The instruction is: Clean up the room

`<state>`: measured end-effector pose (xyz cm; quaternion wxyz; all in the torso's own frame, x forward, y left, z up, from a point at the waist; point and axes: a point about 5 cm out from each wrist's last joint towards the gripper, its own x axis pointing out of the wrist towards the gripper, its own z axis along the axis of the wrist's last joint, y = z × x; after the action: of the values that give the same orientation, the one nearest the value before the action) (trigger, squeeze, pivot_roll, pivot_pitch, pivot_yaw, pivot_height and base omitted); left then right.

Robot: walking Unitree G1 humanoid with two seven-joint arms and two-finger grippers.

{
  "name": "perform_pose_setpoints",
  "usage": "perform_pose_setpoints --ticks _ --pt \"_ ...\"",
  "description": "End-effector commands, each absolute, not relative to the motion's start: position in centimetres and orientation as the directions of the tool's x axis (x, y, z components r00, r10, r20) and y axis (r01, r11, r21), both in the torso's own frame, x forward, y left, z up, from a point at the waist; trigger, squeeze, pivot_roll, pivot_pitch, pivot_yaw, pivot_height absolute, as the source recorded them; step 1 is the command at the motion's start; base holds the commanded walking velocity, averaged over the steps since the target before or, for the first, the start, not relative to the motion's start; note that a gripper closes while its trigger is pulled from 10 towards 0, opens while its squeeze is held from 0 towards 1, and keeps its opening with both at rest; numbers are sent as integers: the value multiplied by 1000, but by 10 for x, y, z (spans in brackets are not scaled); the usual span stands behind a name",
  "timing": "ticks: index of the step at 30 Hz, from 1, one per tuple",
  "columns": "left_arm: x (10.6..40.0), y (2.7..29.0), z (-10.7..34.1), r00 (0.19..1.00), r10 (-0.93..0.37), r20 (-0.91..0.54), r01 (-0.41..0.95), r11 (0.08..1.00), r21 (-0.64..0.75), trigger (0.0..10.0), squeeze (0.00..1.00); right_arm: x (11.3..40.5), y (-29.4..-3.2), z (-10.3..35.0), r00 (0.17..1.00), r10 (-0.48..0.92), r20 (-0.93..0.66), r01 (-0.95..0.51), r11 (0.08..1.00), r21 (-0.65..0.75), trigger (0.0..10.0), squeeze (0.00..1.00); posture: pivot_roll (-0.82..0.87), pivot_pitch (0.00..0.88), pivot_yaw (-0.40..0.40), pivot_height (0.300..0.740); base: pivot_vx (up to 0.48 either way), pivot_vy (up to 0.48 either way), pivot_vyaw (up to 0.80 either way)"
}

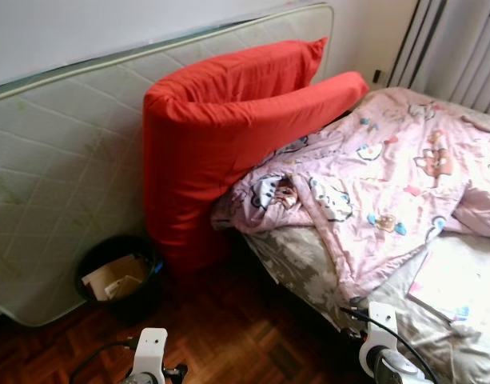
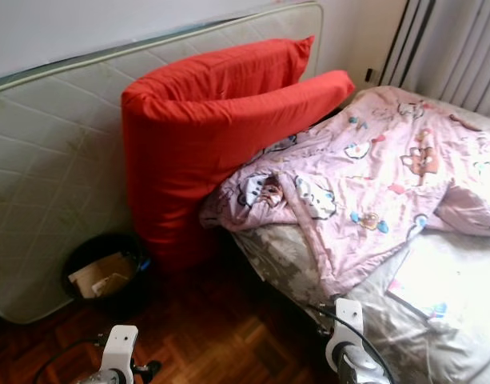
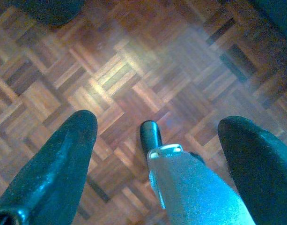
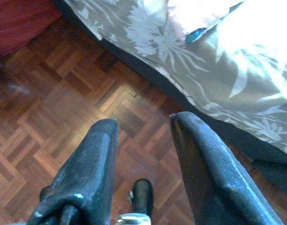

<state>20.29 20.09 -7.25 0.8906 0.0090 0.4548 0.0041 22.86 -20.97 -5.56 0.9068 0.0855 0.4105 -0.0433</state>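
No writing can be read; a pink cartoon blanket (image 1: 388,184) lies on the bed (image 1: 308,264); wood floor (image 1: 229,328); left claw (image 3: 157,126) wide; right claw (image 4: 143,124) narrow, empty.

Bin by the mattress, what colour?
Black. The bin holds cardboard scraps and stands on the parquet against the mattress; clearest in the left eye view.

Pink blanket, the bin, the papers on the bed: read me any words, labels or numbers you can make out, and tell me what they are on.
No text can be read.
pink blanket: cartoon prints, no words legible.
cardboard in the black bin: no legible print.
paper on the bed: washed out by glare, unreadable.
red cushion, mattress: no lettering seen.
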Motion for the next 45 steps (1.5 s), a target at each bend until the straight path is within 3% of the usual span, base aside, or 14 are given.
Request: perform_pose_setpoints --ticks 1,45 --pt "203 205 -72 581 26 -814 -16 1000 20 10000 0 228 -210 -56 652 -10 -758 154 981 120 10000 0 -13 0 14 740 0 480 -744" --pt "206 206 -70 604 18 -797 -14 1000 12 10000 0 230 -209 -55 651 -9 -759 152 981 119 10000 0 -7 0 21 740 0 66 -735"
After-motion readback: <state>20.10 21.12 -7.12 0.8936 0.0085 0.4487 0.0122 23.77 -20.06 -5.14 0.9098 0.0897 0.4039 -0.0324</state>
